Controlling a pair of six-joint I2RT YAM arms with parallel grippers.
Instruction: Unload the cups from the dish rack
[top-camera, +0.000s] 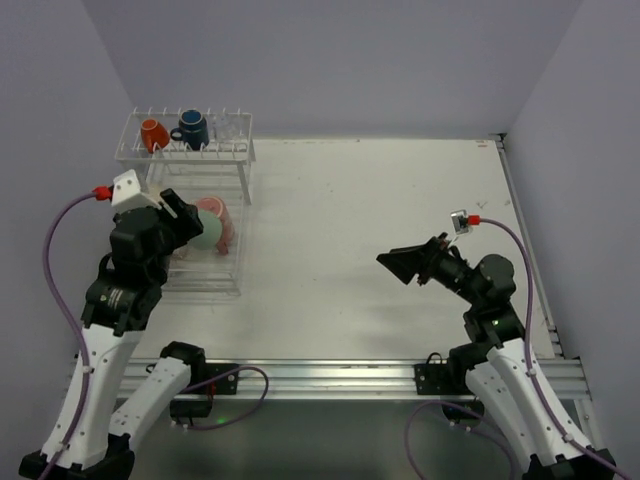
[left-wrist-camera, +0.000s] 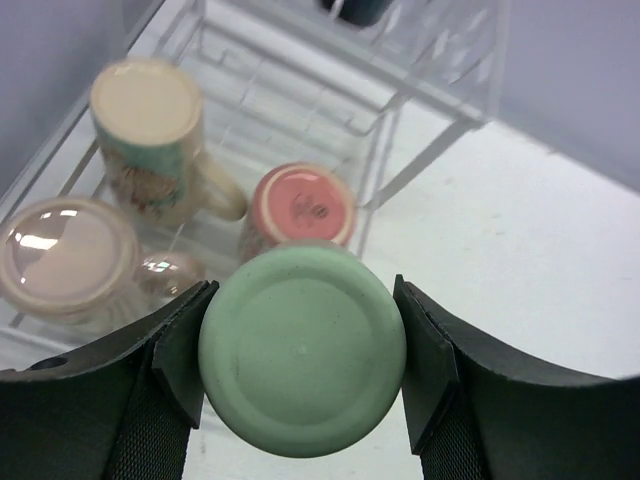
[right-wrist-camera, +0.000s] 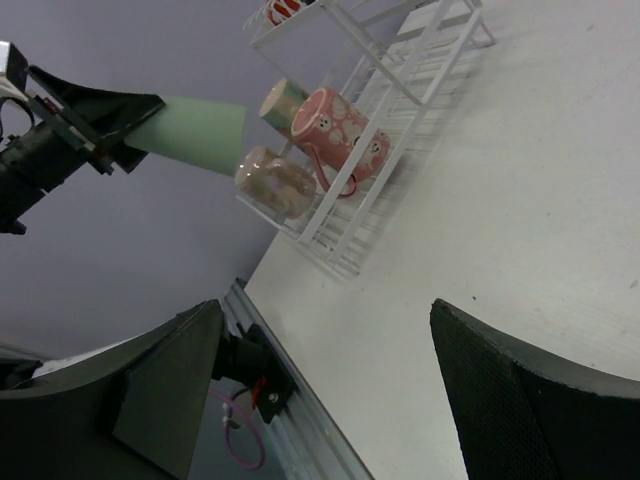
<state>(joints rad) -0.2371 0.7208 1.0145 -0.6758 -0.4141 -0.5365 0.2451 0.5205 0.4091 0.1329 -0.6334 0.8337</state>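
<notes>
My left gripper (top-camera: 196, 226) (left-wrist-camera: 302, 335) is shut on the light green mug (top-camera: 207, 233) (left-wrist-camera: 302, 350) and holds it mouth outward, lifted above the dish rack's lower tray (top-camera: 218, 281). In the left wrist view the cream mug (left-wrist-camera: 150, 130), the pink mug (left-wrist-camera: 300, 205) and the pale mug (left-wrist-camera: 65, 255) lie in that tray below. The orange mug (top-camera: 153, 134) and the dark blue mug (top-camera: 191, 129) sit on the pegged upper shelf (top-camera: 235, 152). My right gripper (top-camera: 400, 262) (right-wrist-camera: 330, 370) is open and empty over the table, right of centre. The right wrist view shows the green mug (right-wrist-camera: 195, 132) held out above the rack (right-wrist-camera: 350, 230).
The rack stands at the table's far left against the back wall. The white table (top-camera: 380, 220) spreads from the rack to the right edge. A metal rail (top-camera: 330, 378) with the arm bases runs along the near edge.
</notes>
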